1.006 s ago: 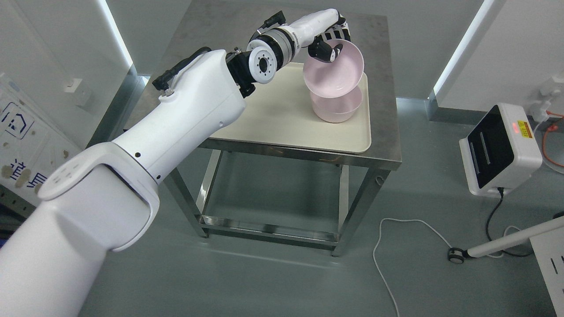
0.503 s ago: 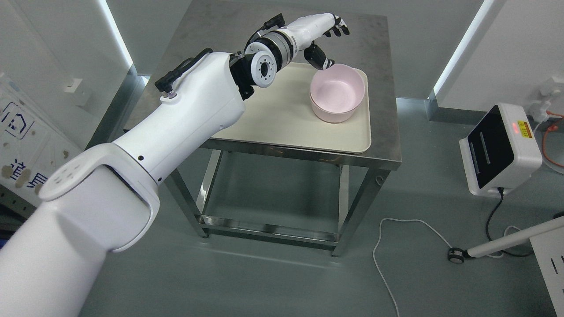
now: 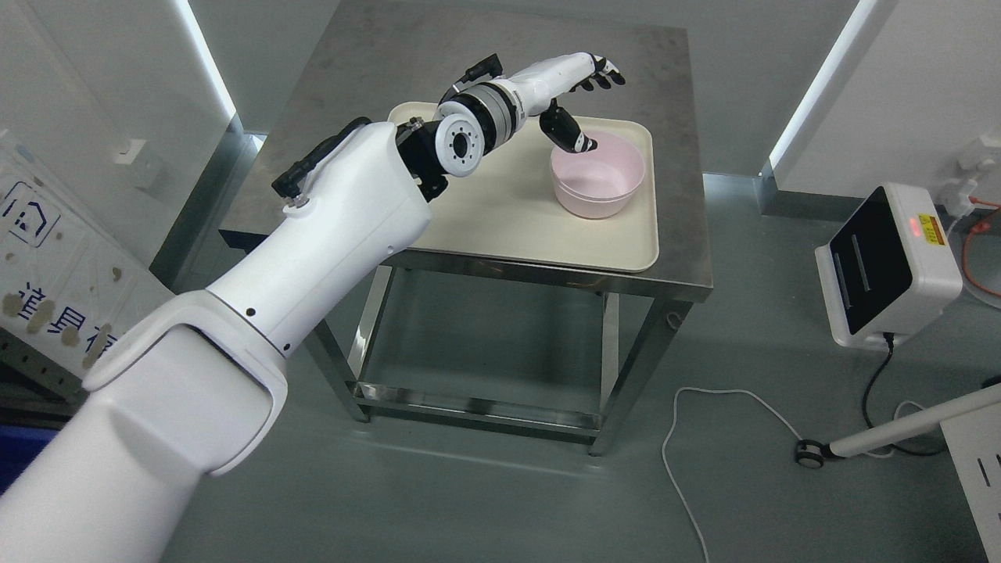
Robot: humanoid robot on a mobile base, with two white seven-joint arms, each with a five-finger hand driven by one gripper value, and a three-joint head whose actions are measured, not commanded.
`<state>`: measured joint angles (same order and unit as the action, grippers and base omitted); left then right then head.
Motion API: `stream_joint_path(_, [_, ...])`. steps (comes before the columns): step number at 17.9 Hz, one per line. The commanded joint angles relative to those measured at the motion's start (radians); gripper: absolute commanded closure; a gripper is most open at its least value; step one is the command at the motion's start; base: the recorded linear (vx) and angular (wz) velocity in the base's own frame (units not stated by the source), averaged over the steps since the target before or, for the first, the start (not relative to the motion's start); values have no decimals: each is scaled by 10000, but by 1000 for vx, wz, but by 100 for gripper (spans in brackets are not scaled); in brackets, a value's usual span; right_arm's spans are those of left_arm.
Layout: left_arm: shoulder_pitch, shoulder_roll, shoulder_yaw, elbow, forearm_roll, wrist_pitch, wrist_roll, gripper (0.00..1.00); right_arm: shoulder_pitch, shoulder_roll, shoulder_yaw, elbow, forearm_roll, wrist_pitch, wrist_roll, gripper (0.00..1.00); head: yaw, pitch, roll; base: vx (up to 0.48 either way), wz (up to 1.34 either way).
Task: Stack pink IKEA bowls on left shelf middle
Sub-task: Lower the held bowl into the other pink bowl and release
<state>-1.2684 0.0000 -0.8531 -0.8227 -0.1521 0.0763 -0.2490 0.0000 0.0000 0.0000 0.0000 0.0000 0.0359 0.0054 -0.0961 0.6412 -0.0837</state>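
Hovering over nested pink bowls [image 3: 598,173] at tray's [image 3: 500,227] far right corner | left hand [image 3: 583,90] fingers [image 3: 606,74] spread wide, holding nothing, thumb just by far left rim | stacking apparently done, bowls seated together | tray on steel table [image 3: 680,234] | shelf not visible; placement there unconfirmed

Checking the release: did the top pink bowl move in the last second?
Yes. The top pink bowl dropped from tilted in the left robot hand into the lower bowl on the tray.
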Motion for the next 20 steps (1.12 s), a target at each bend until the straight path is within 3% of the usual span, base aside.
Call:
stream_joint_path(1, [1361, 175, 4249, -3565, -59, 65, -759, 24, 292, -175, -107, -337, 0, -21, 8, 0, 0, 0, 0, 0, 0])
stream_joint_path(5, [2542, 175, 3946, -4780, -196, 20, -1590, 24, 292, -175, -107, -337, 0, -6, 8, 0, 0, 0, 0, 0, 0])
stream_joint_path(7, [2667, 175, 3303, -4751, -1417, 35, -1590, 23, 292, -175, -107, -337, 0, -6, 8, 0, 0, 0, 0, 0, 0])
stream_joint_path(10, [2866, 175, 2781, -4460, -3520, 35, -1728, 14, 292, -175, -107, -337, 0, -6, 8, 0, 0, 0, 0, 0, 0])
stream_joint_path(14, [2759, 175, 1631, -3557, -4259, 19, -1836, 14, 292, -175, -107, -337, 0, -6, 8, 0, 0, 0, 0, 0, 0])
stream_joint_path(20, [2790, 175, 1520, -2466, -4646, 4, -1851, 8, 292, -175, -107, -337, 0, -6, 8, 0, 0, 0, 0, 0, 0])
